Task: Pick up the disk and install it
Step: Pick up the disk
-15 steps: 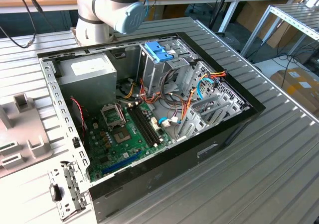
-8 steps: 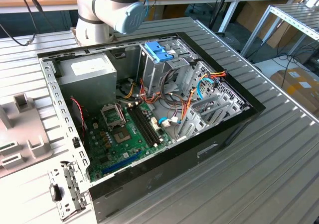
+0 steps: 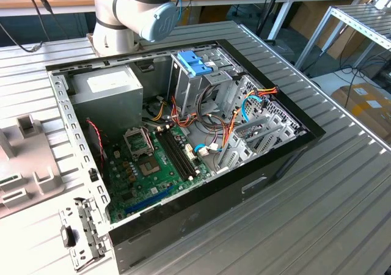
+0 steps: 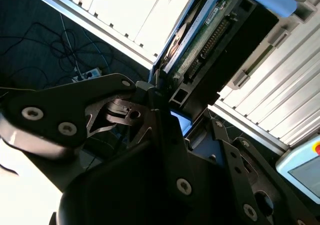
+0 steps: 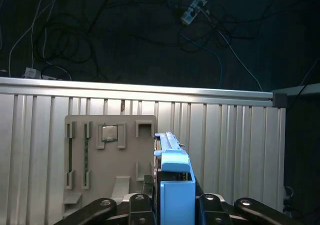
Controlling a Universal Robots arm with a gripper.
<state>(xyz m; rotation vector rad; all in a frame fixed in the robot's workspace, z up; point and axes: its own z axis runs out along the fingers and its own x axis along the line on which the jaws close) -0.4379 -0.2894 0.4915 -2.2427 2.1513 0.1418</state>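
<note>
exterior view: we see the open computer case point(image 3: 269, 183) mid-desk point(image 3: 342, 214), arm point(image 3: 140, 12) at the back edge. second wrist view: pincer point(image 4: 175, 112) clamped on the disk point(image 4: 210, 50). first wrist view: disk edge-on over the desk, beside the fixture plate point(image 5: 110, 160) near the desk's edge.

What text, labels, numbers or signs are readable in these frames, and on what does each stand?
No text is readable.
Power supply: white label, print too small to read.
The disk, gripped by the end effector: circuit-board print, too small to read.
Cardboard box: white labels, too small to read.
Joint cap of the arm: an emblem, letters unclear.
</note>
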